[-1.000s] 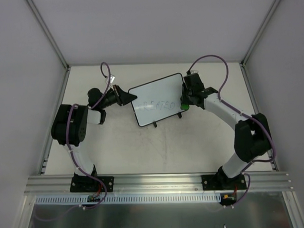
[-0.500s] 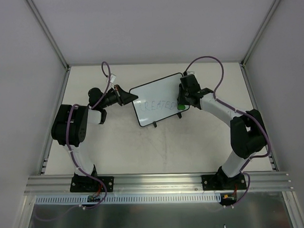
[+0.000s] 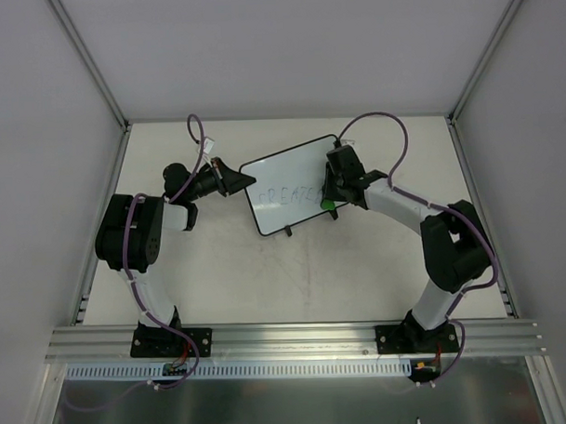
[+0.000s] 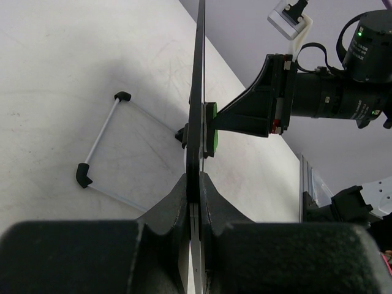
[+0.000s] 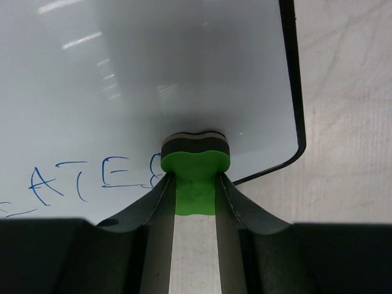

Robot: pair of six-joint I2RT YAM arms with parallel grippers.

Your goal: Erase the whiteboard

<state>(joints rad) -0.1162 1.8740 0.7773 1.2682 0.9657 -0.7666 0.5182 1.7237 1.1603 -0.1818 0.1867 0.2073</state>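
Blue handwritten "ATE" on the whiteboard (image 5: pixel 153 73), next letter (unclear) half behind the green eraser (image 5: pixel 195 168)

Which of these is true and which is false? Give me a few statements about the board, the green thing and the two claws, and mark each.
1. The left gripper clamps the whiteboard by its edge. True.
2. The right gripper presses a green eraser against the board's face. True.
3. The board is wiped clean. False: blue letters show on it.
4. The eraser sits at the end of the board nearest the left arm. False: it is near the end by the right arm.
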